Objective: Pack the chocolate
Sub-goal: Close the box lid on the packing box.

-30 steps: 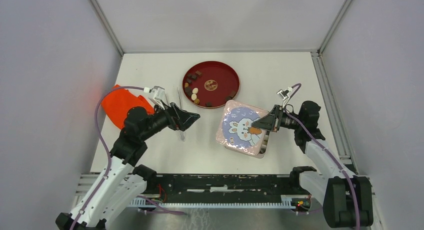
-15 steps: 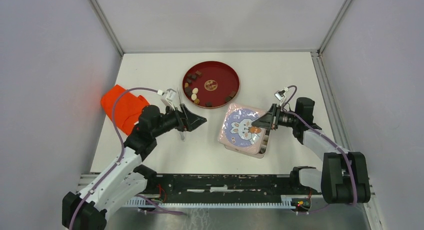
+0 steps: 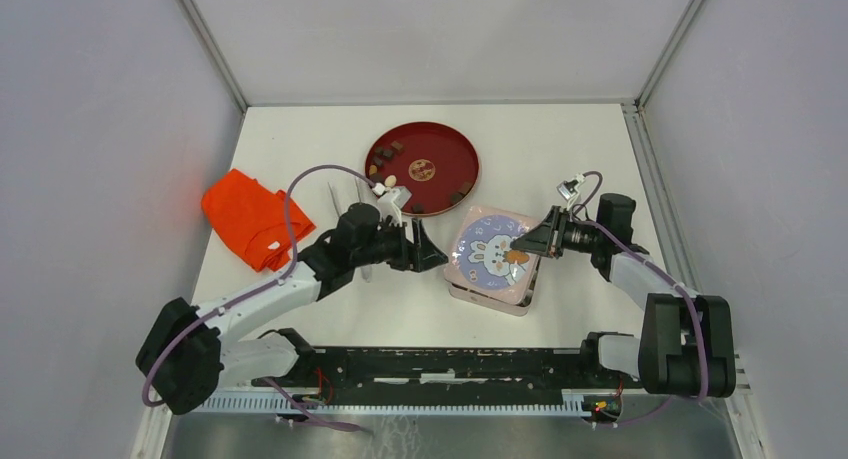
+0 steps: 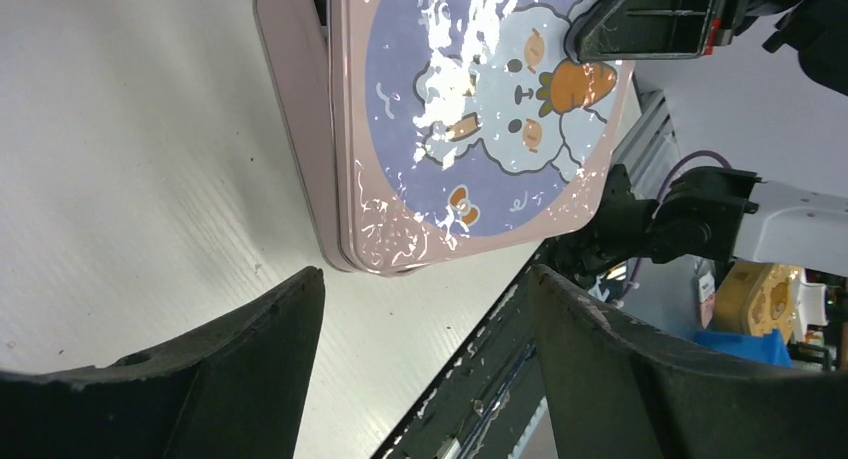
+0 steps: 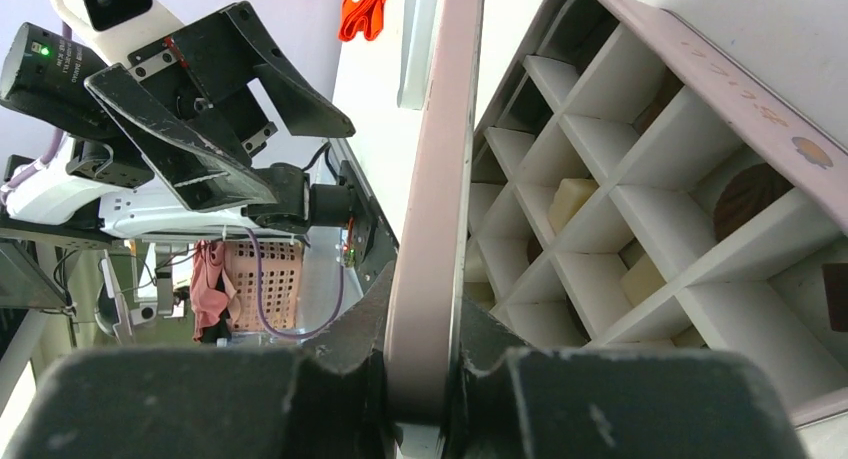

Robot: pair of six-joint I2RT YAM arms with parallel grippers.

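The chocolate [image 3: 385, 184] lies as small dark, brown and cream pieces on the red plate [image 3: 440, 149]. More pieces [image 5: 567, 197] sit in the white divider cells of the pink tin [image 5: 700, 69]. My right gripper [image 3: 520, 247] is shut on the right edge of the bunny lid [image 3: 488, 254] and holds it tilted up off the tin; the pinched edge shows in the right wrist view [image 5: 432, 229]. My left gripper [image 3: 437, 256] is open and empty, well above the table just left of the tin, with the lid [image 4: 480, 109] in front of it [image 4: 425, 289].
An orange cloth [image 3: 250, 217] lies at the left. Metal tweezers [image 3: 358, 191] lie left of the plate, behind my left arm. The black rail [image 3: 450, 364] runs along the near edge of the table.
My left arm has swung right, from beside the cloth to just left of the tin. My right gripper has lowered the raised lid a little toward the tin.
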